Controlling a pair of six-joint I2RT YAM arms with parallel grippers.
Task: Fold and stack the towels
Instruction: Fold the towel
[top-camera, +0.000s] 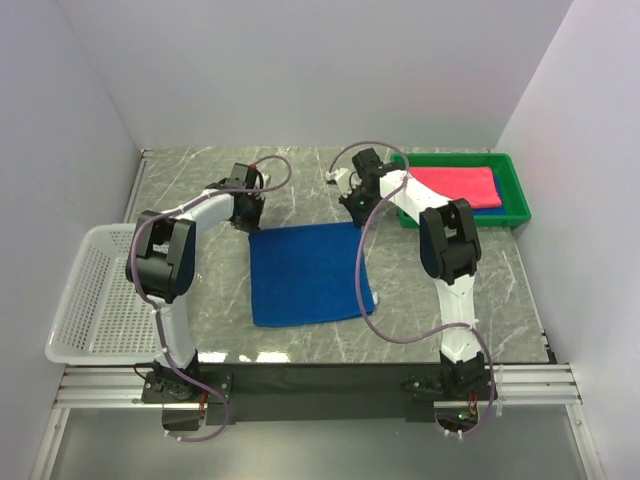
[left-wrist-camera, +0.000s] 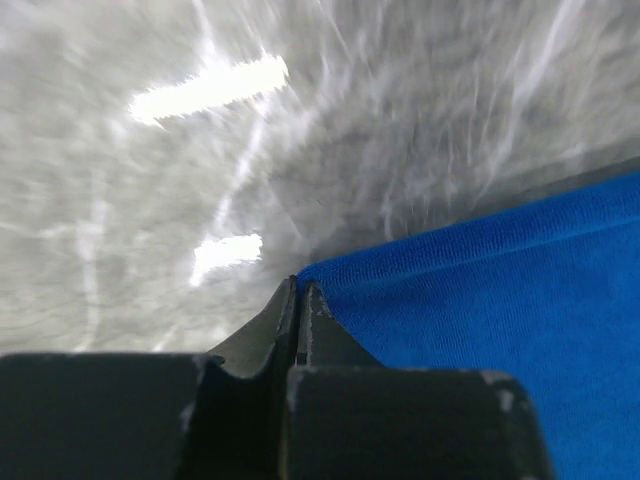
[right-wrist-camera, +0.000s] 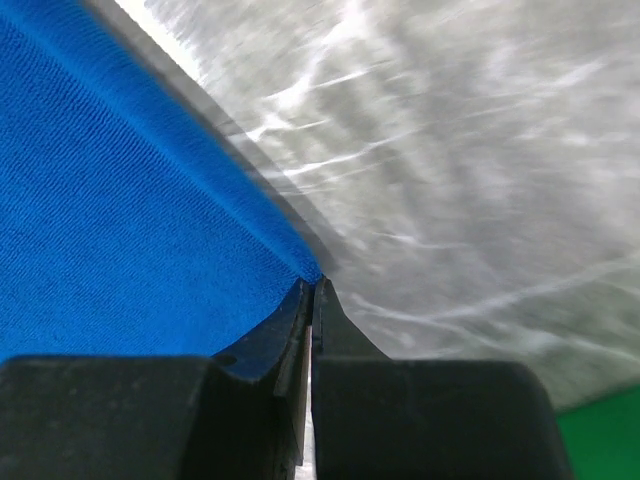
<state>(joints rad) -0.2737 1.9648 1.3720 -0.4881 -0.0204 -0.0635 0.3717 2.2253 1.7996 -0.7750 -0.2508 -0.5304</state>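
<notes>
Blue towel (top-camera: 308, 272): spread flat mid-table. Its far-left corner is pinched in the left gripper (left-wrist-camera: 298, 296), fingers closed on the hem. Its far-right corner is clamped likewise in the right gripper (right-wrist-camera: 312, 290). Red towel (top-camera: 457, 185): lying in the tray (top-camera: 517, 203), far right.

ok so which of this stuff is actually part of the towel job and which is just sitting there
Part of the job:
- blue towel, far corners pinched by the left gripper and right gripper

Just lying about:
- red towel, folded in the green tray
- white basket at the table's left edge, nothing touching it
</notes>
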